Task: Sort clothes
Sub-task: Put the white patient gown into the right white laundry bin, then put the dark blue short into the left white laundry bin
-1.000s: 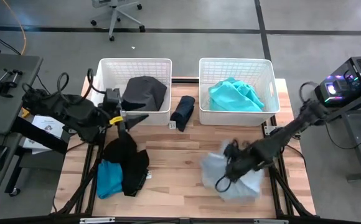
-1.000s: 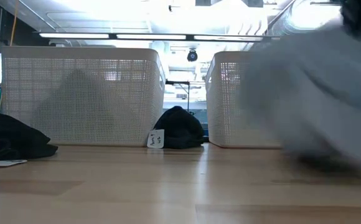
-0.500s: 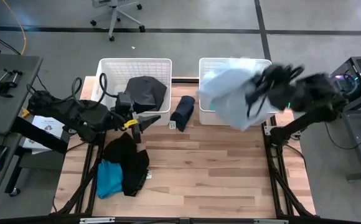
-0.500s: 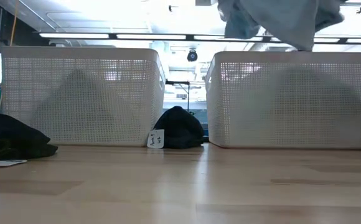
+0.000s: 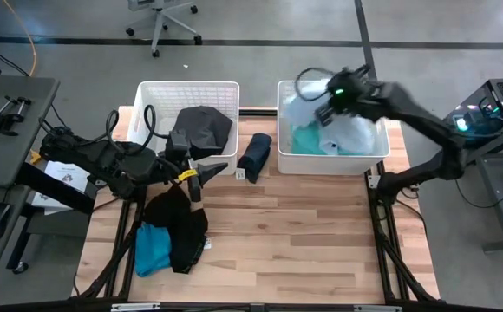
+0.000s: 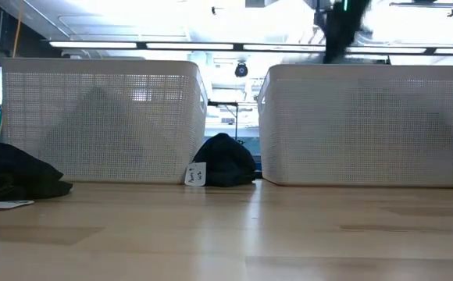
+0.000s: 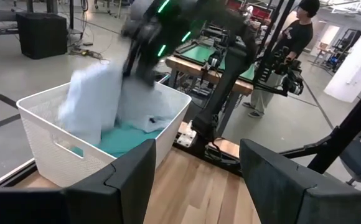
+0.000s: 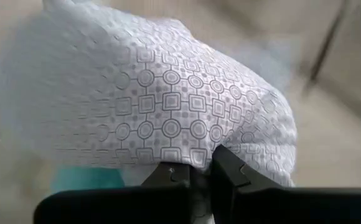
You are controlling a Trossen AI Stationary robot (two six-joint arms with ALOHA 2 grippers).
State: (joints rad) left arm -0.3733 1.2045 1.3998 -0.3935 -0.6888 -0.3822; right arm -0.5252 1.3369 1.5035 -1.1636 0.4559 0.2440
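My right gripper (image 5: 328, 97) is over the right white basket (image 5: 377, 154), shut on a pale blue patterned garment (image 5: 354, 130). The garment hangs into that basket over a teal garment (image 5: 306, 140). My left gripper (image 5: 210, 168) is open and empty. It stands just near of the left basket (image 5: 147, 95), which holds a charcoal garment (image 5: 201, 128). A navy garment (image 5: 254, 156) lies on the table between the baskets. A black garment (image 5: 178, 224) and a turquoise one (image 5: 152, 249) lie on the table at the near left. My right gripper pinches a bunched fold of the pale blue garment (image 8: 182, 150) between its two fingers, coming from above. The cloth hangs below the fingers into the right basket, and its lower part lies on the teal garment (image 7: 121, 138).
The two baskets stand side by side along the far edge. In the low view the navy garment (image 6: 223, 160) shows between them. Bare wood spans the table's middle and near right. A person (image 7: 297, 37) stands in the room beyond the table.
My right gripper has lifted the pale blue garment off the table's near right and swung it up and toward the far edge. It has brought it down over the right basket, where the cloth now hangs inside. My left gripper has shifted a little toward the right.
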